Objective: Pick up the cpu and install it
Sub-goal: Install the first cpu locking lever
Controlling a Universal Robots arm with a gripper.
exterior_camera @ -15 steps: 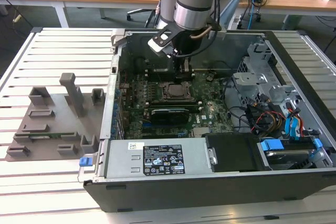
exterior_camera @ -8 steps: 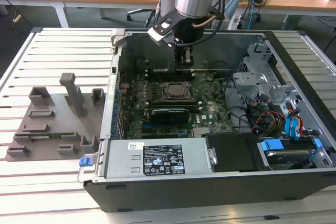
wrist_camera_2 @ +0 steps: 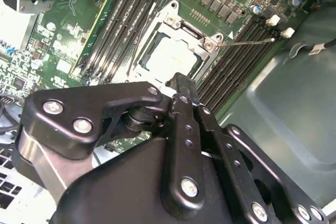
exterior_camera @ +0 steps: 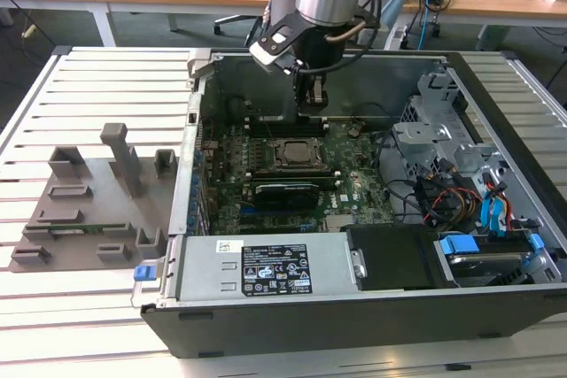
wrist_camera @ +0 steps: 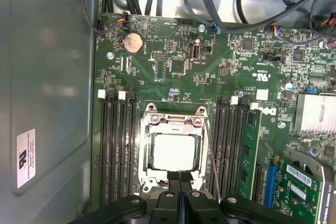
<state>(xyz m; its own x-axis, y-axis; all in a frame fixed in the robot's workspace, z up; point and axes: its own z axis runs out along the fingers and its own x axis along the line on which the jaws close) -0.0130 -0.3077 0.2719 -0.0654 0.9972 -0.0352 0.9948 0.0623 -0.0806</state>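
Observation:
The cpu (wrist_camera: 176, 151) lies flat in the dark socket frame (wrist_camera: 173, 120) on the green motherboard (wrist_camera: 173, 45), its pale silver top showing in both wrist views (wrist_camera_2: 170, 56) and in the exterior view (exterior_camera: 295, 153). My gripper (wrist_camera: 180, 178) hangs just above the socket's edge, its black fingers (wrist_camera_2: 181, 90) pressed together with nothing between them. In the exterior view the gripper (exterior_camera: 312, 111) sits inside the open computer case, slightly behind the socket. The socket's thin wire lever (wrist_camera: 212, 153) runs along one side of the frame.
Memory slots (wrist_camera: 118, 150) flank the socket, and a green memory stick (wrist_camera: 251, 150) stands close by. The case's metal wall (wrist_camera: 47, 77), a graphics card (exterior_camera: 283, 190), the power supply (exterior_camera: 266, 265) and the drive cage (exterior_camera: 443, 130) crowd around. Grey fixture blocks (exterior_camera: 89, 210) lie outside, at the exterior view's left.

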